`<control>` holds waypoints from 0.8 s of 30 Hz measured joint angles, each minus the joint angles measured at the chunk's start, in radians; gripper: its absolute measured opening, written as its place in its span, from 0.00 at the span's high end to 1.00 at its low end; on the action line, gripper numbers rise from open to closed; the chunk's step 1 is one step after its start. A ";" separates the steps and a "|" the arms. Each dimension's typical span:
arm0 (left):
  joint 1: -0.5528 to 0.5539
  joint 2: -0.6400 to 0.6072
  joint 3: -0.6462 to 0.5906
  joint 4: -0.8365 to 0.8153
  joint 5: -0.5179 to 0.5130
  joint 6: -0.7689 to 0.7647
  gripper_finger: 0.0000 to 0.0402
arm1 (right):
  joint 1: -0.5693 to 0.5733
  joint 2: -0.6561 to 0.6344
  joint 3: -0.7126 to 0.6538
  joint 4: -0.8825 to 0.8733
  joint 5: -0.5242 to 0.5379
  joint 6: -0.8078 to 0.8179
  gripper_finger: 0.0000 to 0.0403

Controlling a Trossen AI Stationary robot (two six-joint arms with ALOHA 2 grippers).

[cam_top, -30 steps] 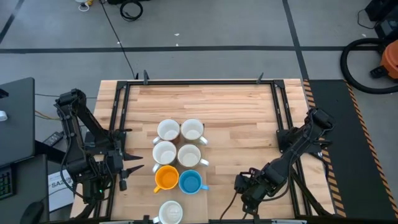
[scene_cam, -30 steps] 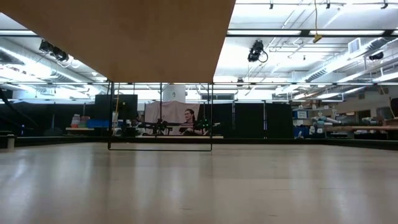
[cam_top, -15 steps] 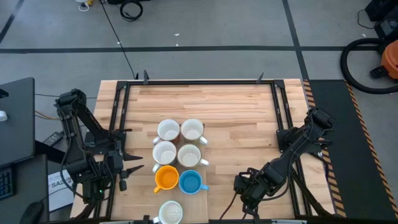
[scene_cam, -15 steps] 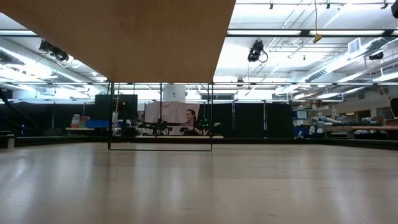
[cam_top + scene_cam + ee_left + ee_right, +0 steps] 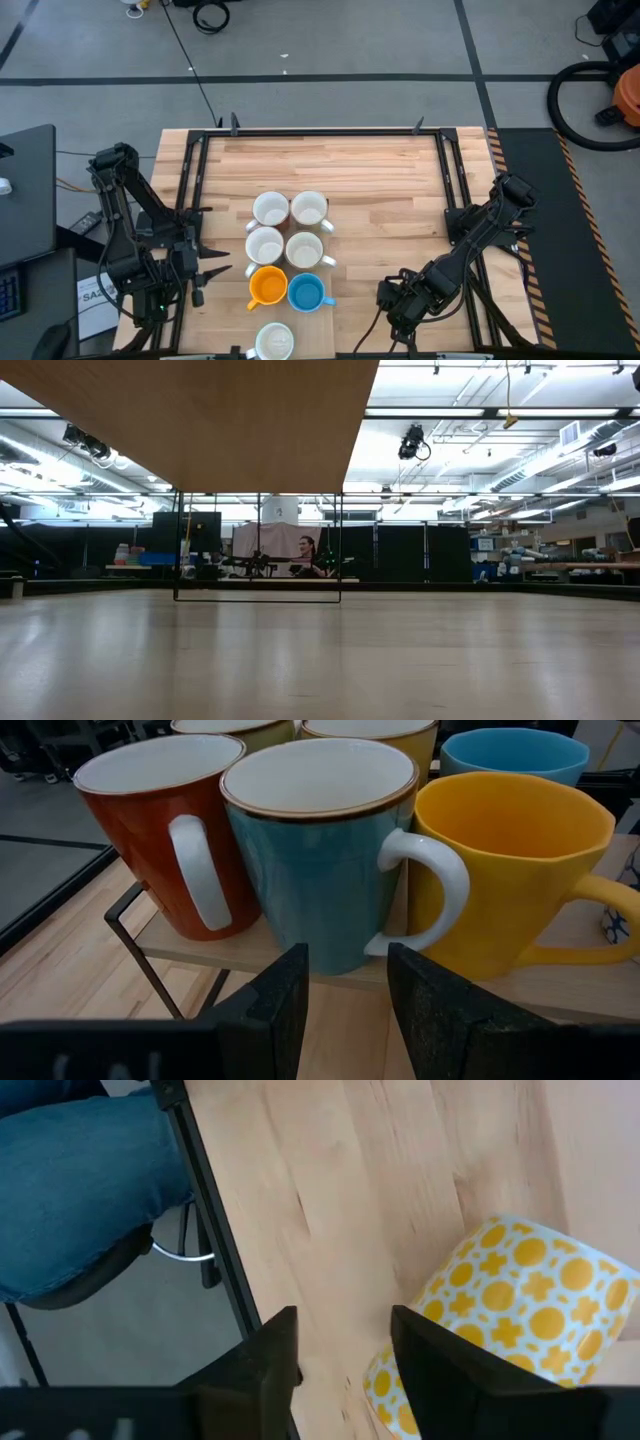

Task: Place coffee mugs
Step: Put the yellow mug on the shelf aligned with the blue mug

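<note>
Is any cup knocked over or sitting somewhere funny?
Yes, one. Six mugs, among them the orange mug and blue mug, stand in tidy pairs, but a white mug sits apart at the table's near edge. The yellow patterned mug seems to lie on its side by the right gripper.

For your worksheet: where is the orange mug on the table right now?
In the high view, the orange mug sits near the table's front edge, left of the bright blue mug and directly in front of a white mug.

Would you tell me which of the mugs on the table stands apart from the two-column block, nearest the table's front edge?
The white mug at the front edge: it stands alone, just below the orange mug and blue mug, which close the block of six.
</note>
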 joint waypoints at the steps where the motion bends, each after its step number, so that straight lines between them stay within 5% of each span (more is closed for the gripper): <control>1: 0.000 0.000 0.000 0.000 0.000 0.000 0.64 | 0.000 0.000 0.000 -0.003 0.000 0.000 0.58; 10: 0.000 0.000 0.000 0.000 0.000 0.000 0.64 | 0.000 0.000 0.000 0.053 0.029 0.008 0.44; 15: 0.000 0.000 0.000 0.002 0.000 0.000 0.64 | 0.014 0.000 0.000 0.193 -0.116 -0.024 0.45; 24: 0.000 0.000 0.000 0.006 0.000 0.000 0.64 | 0.151 0.000 0.001 0.111 -0.180 0.215 0.45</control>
